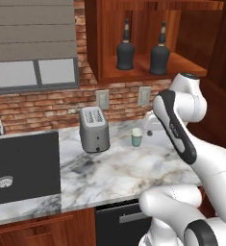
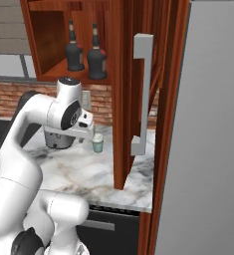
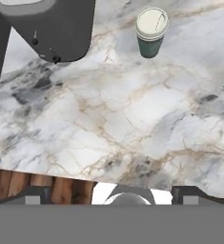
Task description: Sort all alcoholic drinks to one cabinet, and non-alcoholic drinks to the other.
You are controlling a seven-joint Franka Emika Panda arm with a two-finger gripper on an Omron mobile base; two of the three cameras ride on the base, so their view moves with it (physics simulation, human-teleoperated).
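The hand (image 3: 111, 193) hangs above the tabletop (image 3: 132, 119) with its two fingers spread wide and nothing between them, looking down on the marble. The nearest task thing is the pale green cup (image 3: 150, 31) with its white lid, standing upright on the marble, ahead of the hand and well apart from it, beside the toaster (image 3: 51, 28).

The risk, as I judge it, lies in the approach. The cup is small and light, so a finger that comes in off centre could tip it or push it across the smooth stone toward the toaster. A grip placed too high might squeeze only the lid. Lifting it afterwards past the shelf edge could also knock the two black bottles (image 1: 125, 50), which stand side by side on the shelf of the wide cabinet (image 1: 105, 43) above the tabletop. The cup belongs in the other cabinet, and putting it beside the bottles would spoil the sort. I cannot pick out the teal bottle.

The tabletop is white and grey veined marble, level and mostly bare. To its left sits a dark sink (image 1: 23, 168). Behind runs a red brick wall (image 1: 47, 105) with two outlets (image 1: 102, 98), and a tall grey fridge (image 2: 208, 139) stands at the right.
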